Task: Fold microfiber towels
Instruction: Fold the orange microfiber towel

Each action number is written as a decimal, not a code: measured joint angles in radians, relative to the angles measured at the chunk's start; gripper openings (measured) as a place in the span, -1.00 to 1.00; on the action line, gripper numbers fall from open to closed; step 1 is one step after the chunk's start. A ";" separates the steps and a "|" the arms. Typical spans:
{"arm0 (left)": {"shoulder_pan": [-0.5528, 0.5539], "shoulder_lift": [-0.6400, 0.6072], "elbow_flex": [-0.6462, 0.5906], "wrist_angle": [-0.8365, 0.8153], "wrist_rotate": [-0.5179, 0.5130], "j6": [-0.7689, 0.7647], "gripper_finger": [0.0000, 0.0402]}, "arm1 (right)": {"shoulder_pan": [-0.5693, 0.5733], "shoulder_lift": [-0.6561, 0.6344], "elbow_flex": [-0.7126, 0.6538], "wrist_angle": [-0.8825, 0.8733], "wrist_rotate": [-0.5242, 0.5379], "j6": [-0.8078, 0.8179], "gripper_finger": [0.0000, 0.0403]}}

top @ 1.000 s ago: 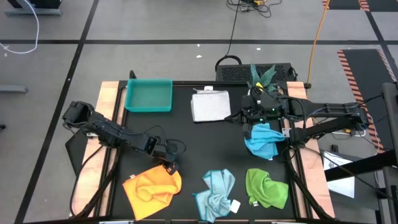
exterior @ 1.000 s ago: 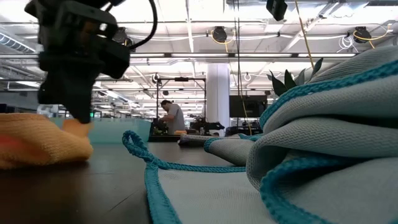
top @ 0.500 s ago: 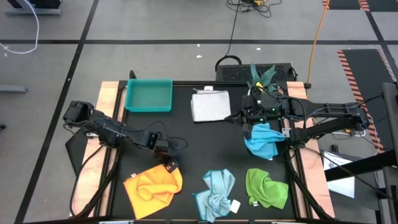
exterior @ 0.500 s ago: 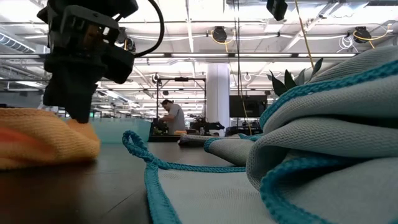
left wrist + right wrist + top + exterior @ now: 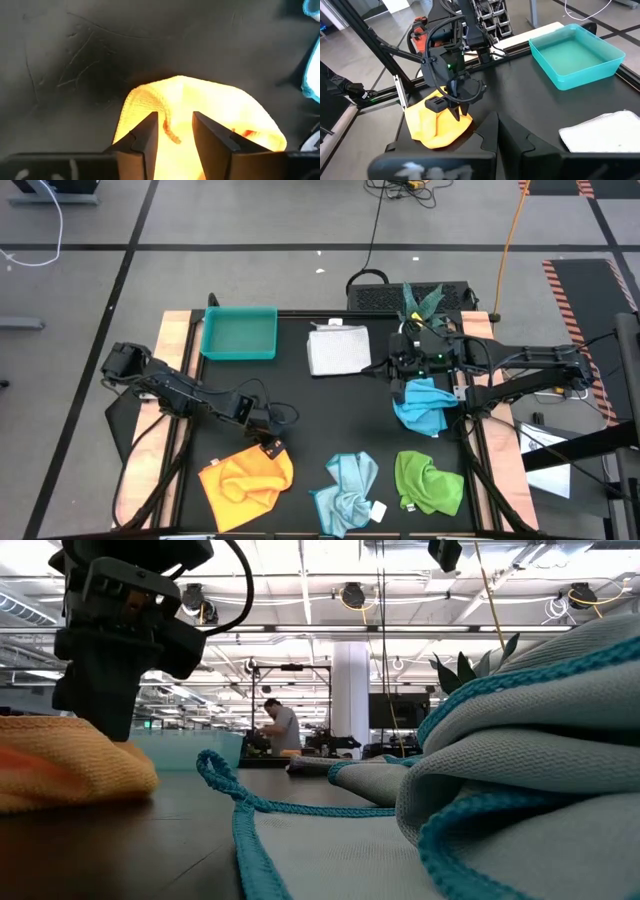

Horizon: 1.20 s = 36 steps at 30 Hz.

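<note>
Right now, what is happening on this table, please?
A two-arm robot is working on microfiber towels. The left end effector is at the far corner of the yellow-orange towel, with its fingers a little apart over the fabric. The right end effector is held shut high above the table. The white-grey towel lies flat beside the teal tray; the pale blue towel and green towel lie crumpled.

White-grey towel [image 5: 338, 350]: folded flat, far centre of the surface. Bright blue towel [image 5: 423, 405]: bunched, right side. Yellow-orange towel [image 5: 246, 475]: crumpled, near left. Pale blue towel [image 5: 347, 486]: crumpled, near centre. Green towel [image 5: 427, 481]: bunched, near right.
</note>
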 joint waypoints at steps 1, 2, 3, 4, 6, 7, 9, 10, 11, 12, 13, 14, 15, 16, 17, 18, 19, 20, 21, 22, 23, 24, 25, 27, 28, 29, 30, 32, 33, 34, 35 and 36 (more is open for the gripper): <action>0.000 0.000 0.000 0.000 -0.002 -0.003 -0.37 | 0.000 -0.001 0.000 0.000 0.000 0.000 -1.00; 0.000 0.000 0.000 0.000 -0.003 -0.004 -0.36 | 0.000 -0.003 0.000 0.000 0.000 0.000 -1.00; 0.000 0.000 0.000 0.000 -0.003 -0.009 -0.35 | 0.000 -0.007 0.000 -0.001 0.000 0.000 -1.00; 0.000 0.000 0.000 0.000 -0.003 -0.016 -0.35 | 0.000 -0.009 0.000 0.000 0.000 0.000 -1.00; 0.000 0.000 0.000 0.000 -0.002 -0.018 -0.35 | 0.000 -0.016 0.000 0.000 0.000 0.000 -1.00; 0.000 0.000 0.000 0.000 -0.002 -0.018 -0.35 | 0.000 -0.020 0.000 -0.002 0.000 0.000 -1.00; 0.000 0.002 0.000 -0.002 0.001 -0.028 -0.35 | 0.000 -0.024 0.000 0.003 0.000 -0.004 -1.00; 0.000 0.007 0.000 -0.001 0.011 -0.030 -0.38 | 0.000 -0.028 0.000 -0.001 0.000 -0.004 -1.00; 0.000 0.010 0.000 0.001 0.022 -0.032 -0.42 | 0.000 -0.030 0.000 -0.002 0.000 -0.004 -1.00; 0.000 0.012 0.000 0.002 0.030 -0.033 -0.49 | 0.000 -0.031 0.000 0.001 0.000 -0.005 -1.00; 0.000 0.012 0.000 0.008 0.036 -0.030 -0.59 | 0.000 -0.031 0.000 0.001 0.000 -0.009 -1.00; 0.000 0.011 0.000 0.024 0.037 -0.018 -0.71 | 0.000 -0.033 0.000 0.000 0.000 -0.011 -1.00; 0.000 0.011 0.000 0.043 0.032 -0.002 -0.84 | 0.000 -0.033 0.000 -0.003 0.000 -0.012 -1.00; 0.000 0.011 0.000 0.063 0.017 0.011 -0.92 | 0.000 -0.033 0.000 -0.005 0.000 -0.015 -1.00; 0.003 0.009 -0.001 0.086 -0.004 0.027 -0.94 | 0.000 -0.034 0.000 -0.007 0.000 -0.018 -1.00; 0.008 0.003 -0.001 0.113 -0.023 0.042 -0.95 | 0.000 -0.034 0.000 -0.010 0.002 -0.019 -1.00; 0.018 -0.003 0.000 0.144 -0.042 0.057 -0.96 | 0.000 -0.034 0.000 -0.017 0.003 -0.022 -1.00; 0.032 -0.005 0.007 0.166 -0.062 0.069 -0.97 | 0.000 -0.034 0.000 -0.026 0.003 -0.025 -1.00; 0.047 -0.007 0.012 0.185 -0.084 0.082 -0.98 | 0.000 -0.034 0.000 -0.030 0.004 -0.027 -1.00; 0.064 -0.013 0.020 0.189 -0.112 0.096 -0.98 | 0.000 -0.032 0.000 -0.031 0.004 -0.027 -1.00; 0.083 -0.021 0.029 0.193 -0.136 0.113 -0.98 | 0.000 -0.029 0.000 -0.033 0.004 -0.029 -1.00; 0.103 -0.028 0.045 0.200 -0.157 0.134 -0.98 | 0.003 -0.028 0.000 -0.038 0.004 -0.030 -1.00; 0.121 -0.037 0.061 0.210 -0.184 0.158 -0.98 | 0.008 -0.026 0.000 -0.048 0.005 -0.035 -1.00; 0.160 -0.058 0.088 0.207 -0.247 0.199 -0.99 | 0.022 -0.014 0.000 -0.051 0.005 -0.054 -1.00; 0.178 -0.065 0.104 0.204 -0.281 0.215 -0.99 | 0.030 -0.010 0.000 -0.046 0.007 -0.065 -1.00; 0.195 -0.071 0.119 0.207 -0.309 0.233 -0.99 | 0.041 -0.007 0.000 -0.051 0.012 -0.079 -1.00; 0.210 -0.080 0.131 0.207 -0.336 0.248 -0.99 | 0.056 0.001 0.000 -0.055 0.029 -0.094 -1.00; 0.237 -0.092 0.159 0.207 -0.393 0.276 -0.99 | 0.081 0.020 0.001 -0.053 0.080 -0.102 -1.00; 0.248 -0.097 0.171 0.214 -0.413 0.288 -0.99 | 0.092 0.029 0.000 -0.072 0.103 -0.090 -1.00; 0.259 -0.100 0.176 0.210 -0.425 0.298 -0.99 | 0.101 0.045 0.000 -0.087 0.108 -0.069 -1.00; 0.270 -0.101 0.181 0.203 -0.428 0.307 -0.99 | 0.106 0.061 0.000 -0.088 0.107 -0.043 -1.00; 0.279 -0.100 0.186 0.203 -0.428 0.315 -0.99 | 0.109 0.076 0.000 -0.099 0.107 -0.019 -1.00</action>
